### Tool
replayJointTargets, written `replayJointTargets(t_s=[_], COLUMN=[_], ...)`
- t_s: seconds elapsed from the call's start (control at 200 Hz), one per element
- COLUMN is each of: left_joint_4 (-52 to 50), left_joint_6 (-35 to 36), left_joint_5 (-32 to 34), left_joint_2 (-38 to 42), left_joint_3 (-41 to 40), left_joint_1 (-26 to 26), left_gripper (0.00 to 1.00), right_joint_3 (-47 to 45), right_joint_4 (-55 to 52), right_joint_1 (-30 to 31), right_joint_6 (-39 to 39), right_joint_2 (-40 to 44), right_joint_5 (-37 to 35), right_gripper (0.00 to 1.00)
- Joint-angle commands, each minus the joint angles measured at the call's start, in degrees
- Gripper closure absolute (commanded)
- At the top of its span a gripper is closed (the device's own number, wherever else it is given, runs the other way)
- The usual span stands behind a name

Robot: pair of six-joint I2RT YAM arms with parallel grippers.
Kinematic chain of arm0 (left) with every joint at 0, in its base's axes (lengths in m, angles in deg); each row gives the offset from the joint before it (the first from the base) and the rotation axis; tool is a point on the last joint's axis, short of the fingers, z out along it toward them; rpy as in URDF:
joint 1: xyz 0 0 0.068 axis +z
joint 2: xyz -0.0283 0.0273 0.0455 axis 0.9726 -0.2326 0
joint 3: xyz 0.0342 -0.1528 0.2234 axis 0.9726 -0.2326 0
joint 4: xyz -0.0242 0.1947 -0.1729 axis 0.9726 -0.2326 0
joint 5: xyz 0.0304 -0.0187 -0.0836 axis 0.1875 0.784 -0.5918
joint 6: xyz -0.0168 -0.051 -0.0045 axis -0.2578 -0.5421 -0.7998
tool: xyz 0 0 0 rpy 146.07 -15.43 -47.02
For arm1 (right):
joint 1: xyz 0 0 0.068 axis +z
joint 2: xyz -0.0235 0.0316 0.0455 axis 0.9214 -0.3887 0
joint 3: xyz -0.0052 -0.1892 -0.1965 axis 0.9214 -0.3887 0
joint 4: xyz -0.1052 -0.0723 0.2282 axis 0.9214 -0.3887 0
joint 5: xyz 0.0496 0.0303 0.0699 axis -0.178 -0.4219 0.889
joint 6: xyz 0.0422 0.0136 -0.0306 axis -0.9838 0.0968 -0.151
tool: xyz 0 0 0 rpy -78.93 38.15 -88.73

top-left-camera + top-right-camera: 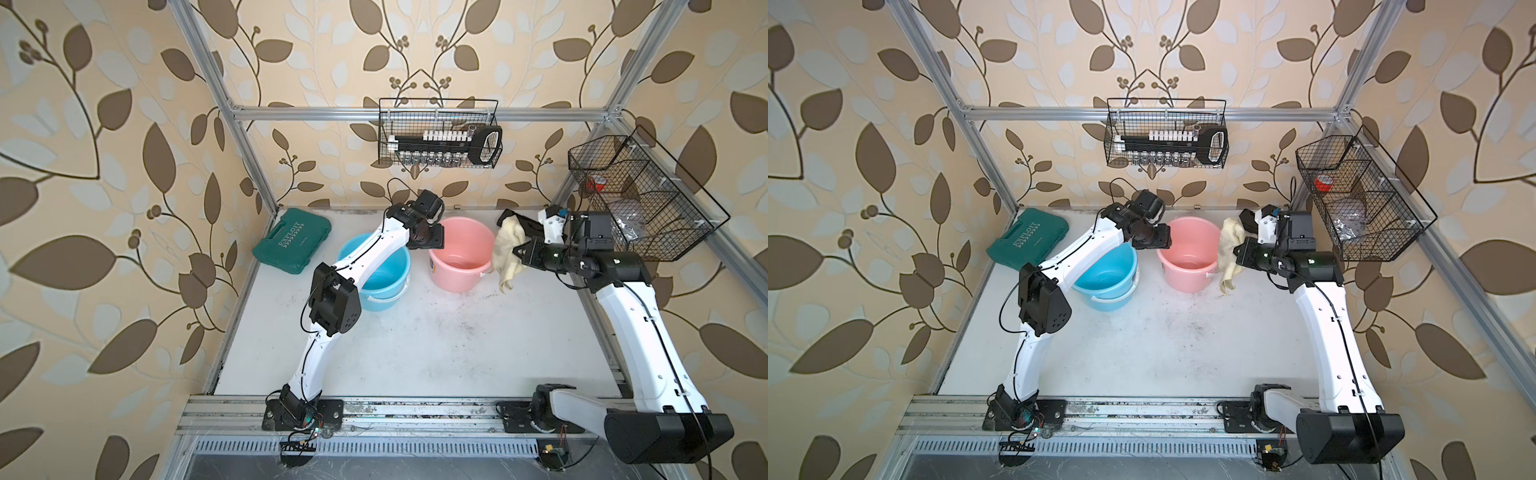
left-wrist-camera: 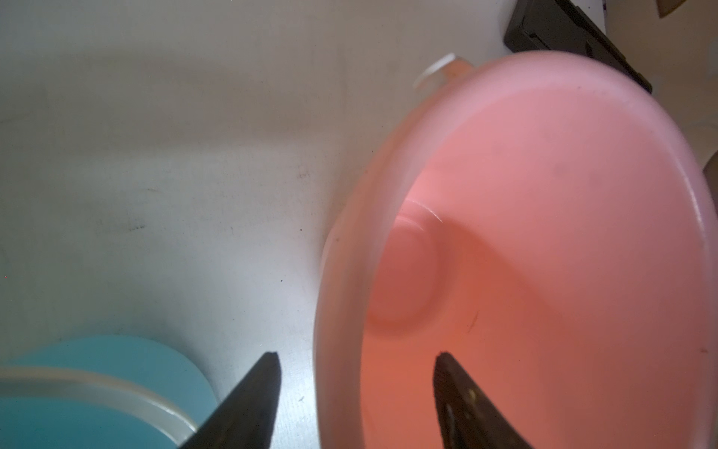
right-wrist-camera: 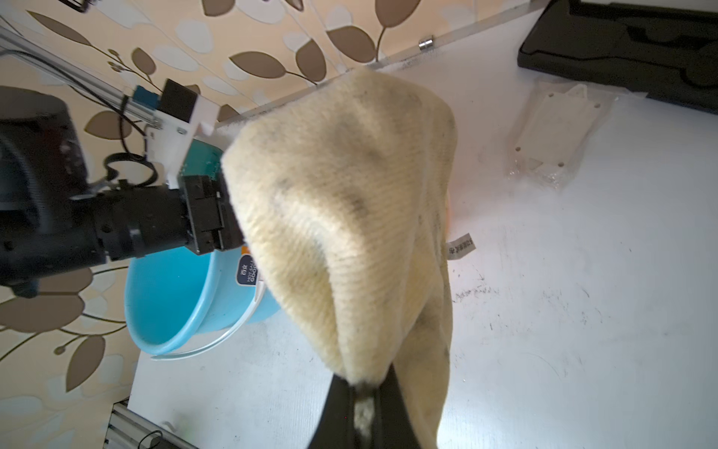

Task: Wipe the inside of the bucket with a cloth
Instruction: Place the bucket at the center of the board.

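Two buckets stand upright at the back of the table: a pink bucket (image 1: 459, 266) (image 1: 1187, 270) and, to its left, a blue bucket (image 1: 384, 276) (image 1: 1108, 274). My left gripper (image 1: 432, 245) (image 2: 357, 355) is open and straddles the pink bucket's (image 2: 544, 233) left rim, one finger inside and one outside, holding nothing. The cloth (image 1: 508, 253) (image 1: 1228, 249) (image 3: 349, 214), pale yellow with dark stains, hangs just right of the pink bucket. My right gripper (image 1: 515, 222) (image 3: 365, 385) is shut on one bunched edge of it.
A green tool case (image 1: 293, 241) lies at the back left. A wire basket (image 1: 438, 133) hangs on the back rail and another wire basket (image 1: 640, 199) on the right frame, close to my right arm. A small clear plastic bag (image 3: 551, 136) lies on the table.
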Motion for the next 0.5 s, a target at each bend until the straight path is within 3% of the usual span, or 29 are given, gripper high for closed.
replayJointTargets(t_s=[0.0,0.095,0.305,0.495], left_joint_4=[1.31,1.39,-2.72,-3.4], left_joint_6=[1.37,1.8,0.14,-0.46], left_joint_5=[-1.8,-0.73,2.97,6.95], left_joint_2=[7.78,11.99,20.67,31.78], left_joint_3=[3.04,2.7,-1.86,-16.93], left_joint_1=[1.64,3.56,11.73,17.37], left_gripper=[0.23,0.01,0.01,0.01], right_joint_3=[3.43,5.96,11.27,18.73], right_joint_4=[2.57,2.32,2.07,0.82], right_joint_1=[0.6,4.4,13.46,23.11], right_joint_6=[-1.48,-0.61,-1.4,-2.21], right_joint_2=[0.4,0.17,-5.08,-13.53], right_joint_5=[3.78,-0.22,-3.23,-5.78], right_gripper=[1.0,1.0,1.0,1.0])
